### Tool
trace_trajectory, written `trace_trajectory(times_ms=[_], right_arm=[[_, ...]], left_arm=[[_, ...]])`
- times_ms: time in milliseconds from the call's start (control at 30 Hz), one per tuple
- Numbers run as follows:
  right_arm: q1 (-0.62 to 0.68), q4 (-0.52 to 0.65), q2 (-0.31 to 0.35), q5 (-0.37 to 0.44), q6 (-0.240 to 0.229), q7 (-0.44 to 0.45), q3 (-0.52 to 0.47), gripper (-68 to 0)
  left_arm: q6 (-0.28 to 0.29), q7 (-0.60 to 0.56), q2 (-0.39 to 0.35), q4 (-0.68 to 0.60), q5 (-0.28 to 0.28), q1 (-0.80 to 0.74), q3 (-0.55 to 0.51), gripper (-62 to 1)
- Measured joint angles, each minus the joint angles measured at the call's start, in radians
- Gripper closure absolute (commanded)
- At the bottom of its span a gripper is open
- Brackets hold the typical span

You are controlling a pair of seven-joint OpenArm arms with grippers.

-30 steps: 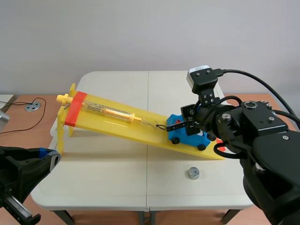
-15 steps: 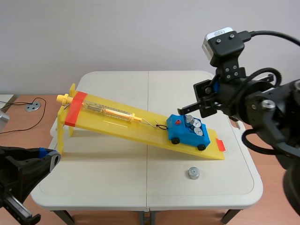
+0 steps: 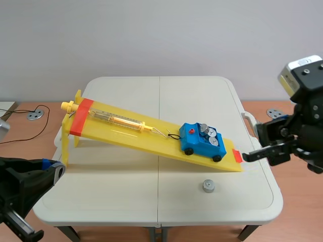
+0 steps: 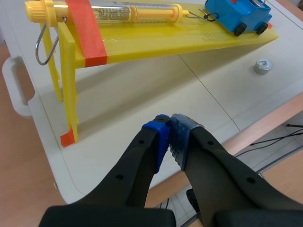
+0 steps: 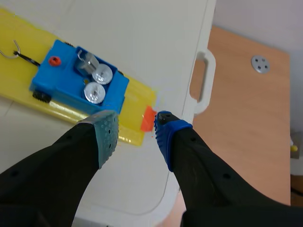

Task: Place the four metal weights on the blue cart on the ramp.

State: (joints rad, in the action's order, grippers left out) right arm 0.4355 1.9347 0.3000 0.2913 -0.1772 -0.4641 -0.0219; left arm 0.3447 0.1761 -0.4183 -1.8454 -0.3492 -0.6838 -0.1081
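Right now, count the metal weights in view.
4: three weights in the blue cart on the ramp, one weight on the table beside it. Others could hide underneath.

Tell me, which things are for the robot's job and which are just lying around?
For the job: blue cart, weights in the cart, loose weight on the table, yellow ramp, open right pincer.

Just lying about: spring scale on the ramp, grey disc beside the table, shut left pincer.

Glossy black arms [image 3: 298, 136] end in blue and grey-green dotted pads [image 5: 165, 131].

Bright, even overhead light; soft shadows
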Motion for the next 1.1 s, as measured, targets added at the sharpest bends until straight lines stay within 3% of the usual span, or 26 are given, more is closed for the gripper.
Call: trace_trajectory(times_ms=[300,533,767,1100], right_arm=[[0.081,0.000,-0.001,0.050,-0.099,-0.016,-0.101,-20.5],[0.078,-0.042,-0.001,0.050,-0.124,0.024,-0.099,-20.5],[0.042,-0.176,-0.004,0.026,-0.146,0.080,-0.038,-20.5],[-0.089,-0.338,-0.065,-0.065,-0.146,0.121,0.085,-23.3]], left_arm=[[0.000,0.000,0.000,0.000,0.000,0.000,0.000,-2.7],[0.000,0.000,0.000,0.000,0.000,0.000,0.000,-2.7],[0.000,0.000,0.000,0.000,0.000,0.000,0.000,-2.7],[0.000,0.000,0.000,0.000,0.000,0.000,0.000,-2.7]])
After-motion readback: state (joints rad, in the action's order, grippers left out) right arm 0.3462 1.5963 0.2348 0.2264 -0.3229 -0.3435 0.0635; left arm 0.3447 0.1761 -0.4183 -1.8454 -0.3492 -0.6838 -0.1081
